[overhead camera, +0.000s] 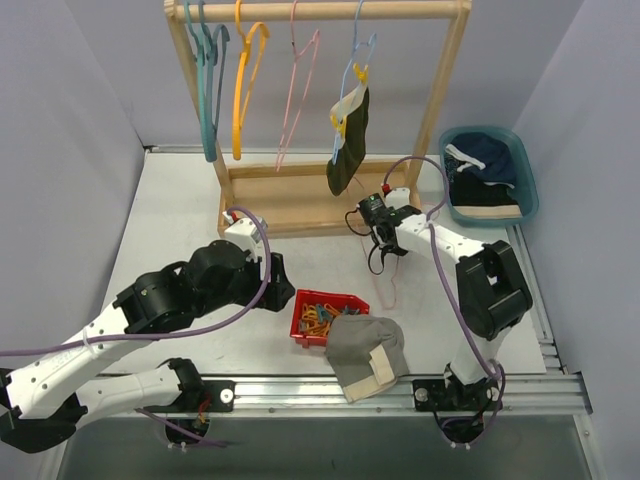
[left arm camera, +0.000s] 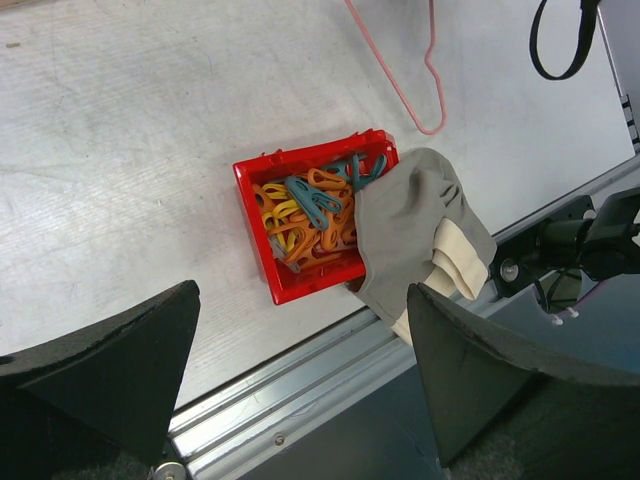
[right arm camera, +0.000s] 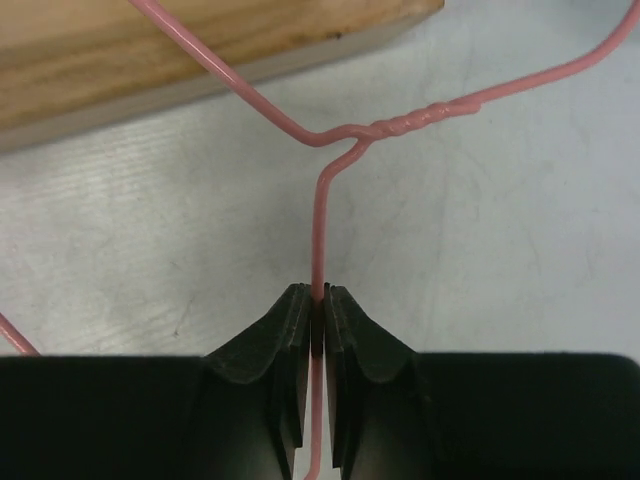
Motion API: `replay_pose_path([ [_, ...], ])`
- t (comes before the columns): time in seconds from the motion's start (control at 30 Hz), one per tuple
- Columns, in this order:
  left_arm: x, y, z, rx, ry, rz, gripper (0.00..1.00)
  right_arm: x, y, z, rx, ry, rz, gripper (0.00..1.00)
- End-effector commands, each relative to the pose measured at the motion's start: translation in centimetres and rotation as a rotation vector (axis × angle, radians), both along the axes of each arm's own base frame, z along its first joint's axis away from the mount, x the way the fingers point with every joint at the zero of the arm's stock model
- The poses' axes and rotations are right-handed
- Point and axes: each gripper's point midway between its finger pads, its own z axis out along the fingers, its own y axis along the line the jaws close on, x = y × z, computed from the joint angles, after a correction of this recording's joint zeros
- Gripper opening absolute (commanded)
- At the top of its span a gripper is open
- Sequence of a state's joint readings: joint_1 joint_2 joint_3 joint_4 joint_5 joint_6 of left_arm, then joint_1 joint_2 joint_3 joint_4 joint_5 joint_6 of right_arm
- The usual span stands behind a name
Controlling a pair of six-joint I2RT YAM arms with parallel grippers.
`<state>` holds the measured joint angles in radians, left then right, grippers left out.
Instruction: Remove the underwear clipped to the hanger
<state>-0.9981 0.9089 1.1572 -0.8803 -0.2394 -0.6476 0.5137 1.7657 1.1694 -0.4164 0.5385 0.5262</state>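
Pink wire hanger (right arm camera: 318, 225) tight in R claw (right arm camera: 316, 293)

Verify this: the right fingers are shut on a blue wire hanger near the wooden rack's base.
Wrong colour: the hanger is pink, not blue, as the right wrist view shows. The right fingers are shut on it near the wooden rack's base.

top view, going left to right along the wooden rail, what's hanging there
teal hangers → orange hanger → pink hanger → light blue hanger, with the dark underwear held to it by a yellow clip
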Motion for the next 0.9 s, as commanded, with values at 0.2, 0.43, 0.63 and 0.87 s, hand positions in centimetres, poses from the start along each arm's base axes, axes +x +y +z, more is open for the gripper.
replay_pose_path([
  [0.2,0.3,0.0,0.3,-0.011,0.001,0.016,0.94,0.3,-1.2,6.2,0.064,-0.184,-0.017,1.0],
  [0.43,0.6,0.4,0.2,0.014,-0.006,0.03,0.94,-8.8,2.8,9.5,0.367,-0.163,0.186,1.0],
  [0.63,0.9,1.0,0.5,0.01,-0.03,0.049,0.94,-20.6,8.4,6.7,0.688,0.025,0.34,1.0],
  [0.87,0.9,0.7,0.5,0.004,-0.027,0.041,0.94,-27.6,7.7,3.2,0.573,0.167,0.35,1.0],
])
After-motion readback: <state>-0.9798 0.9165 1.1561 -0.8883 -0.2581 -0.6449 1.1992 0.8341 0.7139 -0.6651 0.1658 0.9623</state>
